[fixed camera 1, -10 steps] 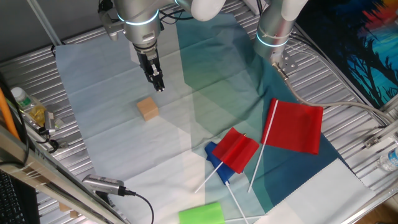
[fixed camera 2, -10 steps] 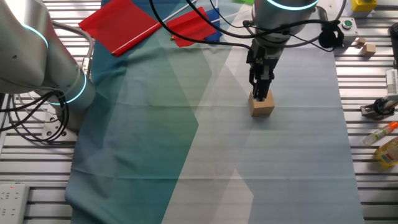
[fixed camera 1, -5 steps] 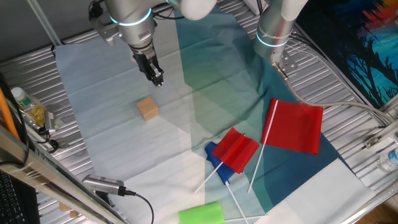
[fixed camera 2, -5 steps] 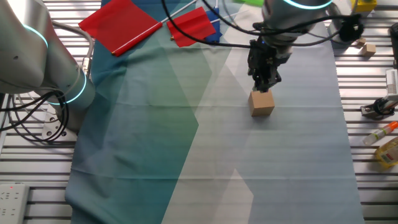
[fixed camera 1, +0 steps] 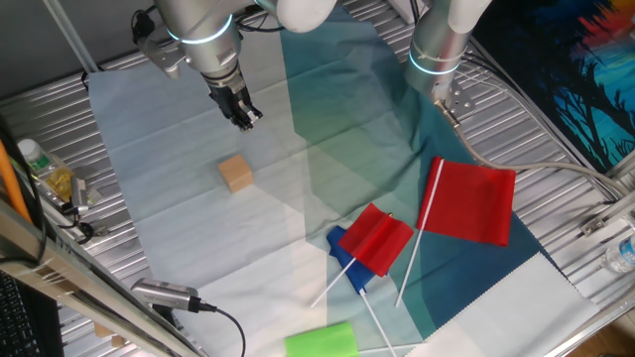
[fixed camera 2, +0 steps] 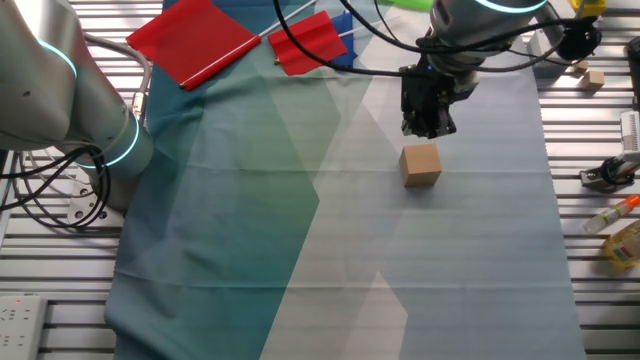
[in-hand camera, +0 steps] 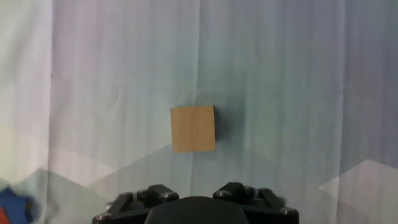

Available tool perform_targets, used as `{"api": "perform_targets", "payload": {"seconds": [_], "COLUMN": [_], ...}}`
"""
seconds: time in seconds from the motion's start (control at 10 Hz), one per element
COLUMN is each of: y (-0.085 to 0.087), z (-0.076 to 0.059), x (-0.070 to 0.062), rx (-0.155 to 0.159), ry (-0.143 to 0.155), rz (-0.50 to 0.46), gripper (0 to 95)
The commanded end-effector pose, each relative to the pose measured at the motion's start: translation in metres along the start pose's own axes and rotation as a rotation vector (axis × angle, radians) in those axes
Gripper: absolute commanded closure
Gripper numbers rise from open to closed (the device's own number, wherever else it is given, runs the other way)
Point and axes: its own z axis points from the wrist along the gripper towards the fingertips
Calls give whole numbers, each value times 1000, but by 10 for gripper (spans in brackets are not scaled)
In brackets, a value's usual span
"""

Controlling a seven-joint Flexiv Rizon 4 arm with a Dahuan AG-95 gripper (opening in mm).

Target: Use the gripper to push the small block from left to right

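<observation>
The small block (fixed camera 1: 236, 174) is a tan wooden cube lying on the pale cloth (fixed camera 1: 169, 218), left of the middle. It also shows in the other fixed view (fixed camera 2: 421, 164) and in the middle of the hand view (in-hand camera: 193, 129). The gripper (fixed camera 1: 246, 119) hangs above the cloth just behind the block and does not touch it. Its narrow black fingers look closed together and hold nothing. In the other fixed view the gripper (fixed camera 2: 430, 126) hovers a little above and beyond the block. The hand view shows only the black gripper base (in-hand camera: 196, 208) at the bottom edge.
Two red flags (fixed camera 1: 474, 201) (fixed camera 1: 378, 238) and a blue piece (fixed camera 1: 342, 260) lie on the darker cloth at the right. A green rounded piece (fixed camera 1: 320, 340) sits at the front. A second arm column (fixed camera 1: 437, 50) stands at the back. Bottles (fixed camera 1: 45, 169) and a cabled device (fixed camera 1: 164, 295) line the left edge.
The gripper has lifted and drawn back from the block, moving up and slightly left in one fixed view. The block has stayed in place.
</observation>
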Motion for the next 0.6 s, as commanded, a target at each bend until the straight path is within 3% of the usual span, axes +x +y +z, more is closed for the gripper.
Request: {"api": "perform_targets", "payload": {"seconds": [0.1, 0.4, 0.6], "y": [0, -4, -17], "z": [0, -2, -7], "x": [0, 0, -3], "rx": [1, 1, -1], "ry": [-1, -1, 6], "rz": [2, -1, -20], "gripper": [950, 950, 950]}}
